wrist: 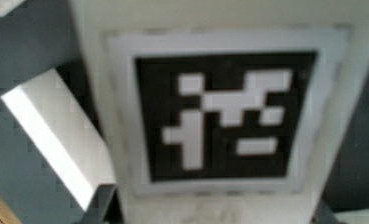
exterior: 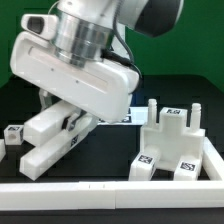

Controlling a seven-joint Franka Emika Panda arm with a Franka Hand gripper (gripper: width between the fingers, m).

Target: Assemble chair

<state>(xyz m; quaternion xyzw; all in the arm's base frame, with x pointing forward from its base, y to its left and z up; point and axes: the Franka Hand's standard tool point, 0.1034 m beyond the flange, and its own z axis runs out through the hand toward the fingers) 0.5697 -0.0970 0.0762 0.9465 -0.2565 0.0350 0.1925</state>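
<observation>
On the black table [exterior: 110,150], the corner of the plain white border rail [exterior: 100,190] encloses a chunky, smooth white chair assembly [exterior: 178,145] with upright prongs and square black-and-white tags. Farther along that rail the tool [exterior: 60,112] meets long white bars [exterior: 45,155]; it is gripping one of them.

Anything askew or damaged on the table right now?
Only the white bar, gripped in the claw, stands out. It slants across the table instead of lying square to the border rail. The part-built chair lies with its legs pointing to the front in the rail's corner. No damage or spills visible.
</observation>
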